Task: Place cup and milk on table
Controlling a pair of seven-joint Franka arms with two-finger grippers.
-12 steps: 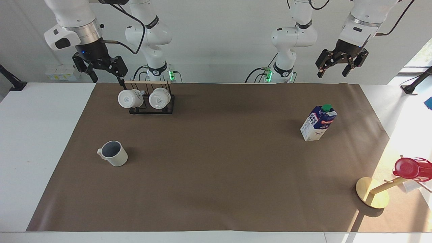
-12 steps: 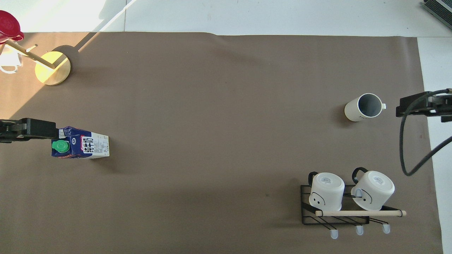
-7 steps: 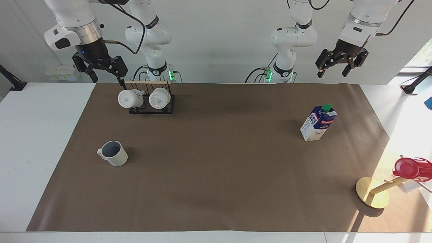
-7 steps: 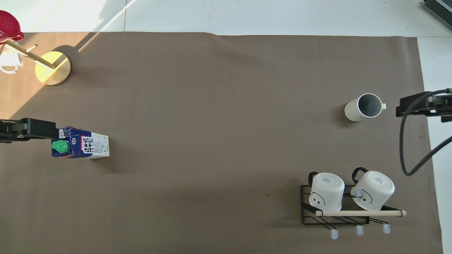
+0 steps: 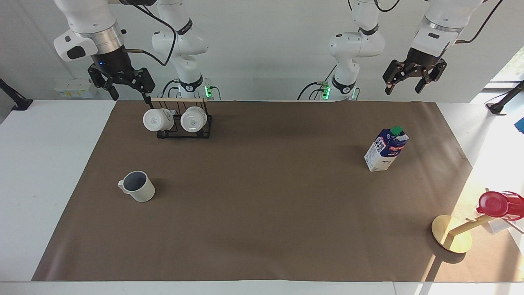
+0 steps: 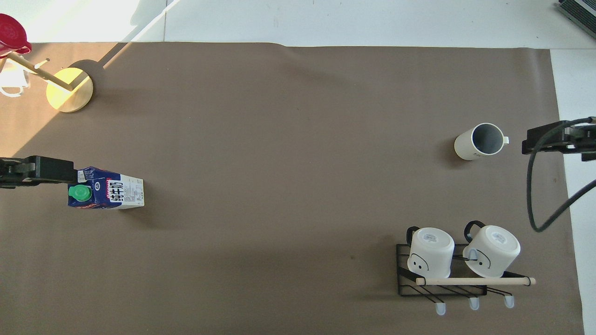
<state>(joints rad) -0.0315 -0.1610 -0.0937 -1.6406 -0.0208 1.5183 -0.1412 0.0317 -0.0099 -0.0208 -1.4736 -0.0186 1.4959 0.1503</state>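
Honestly, almost nothing changes over this last second. The left gripper (image 5: 404,82) stays put; the right gripper (image 5: 123,87) sits where it was. Both hang high at the robots' end of the table (image 5: 49,164), fingers spread wide, holding nothing.

For your task that reads as done, or as good as: the cup (image 5: 138,186) stands upright on the brown mat (image 5: 262,213) toward the right arm's end, and the milk (image 5: 386,149) stands upright on the mat toward the left arm's end, well apart from each other. Neither one moves between frames, and neither gripper touches anything. I'd guess the arms are just parked.

Other stuff around:
- the black mug rack (image 5: 184,123) with two white mugs (image 5: 157,119) hanging on it, nearer to the robots than the cup, off to the side of the right gripper
- the wooden stand (image 5: 452,237) with a red cup (image 5: 495,204) on it, farther from the robots than the milk, at the mat's edge

Nothing blocks either item. If you do send the right arm down again, the rack's wooden bar is well off to the side of those fingers.
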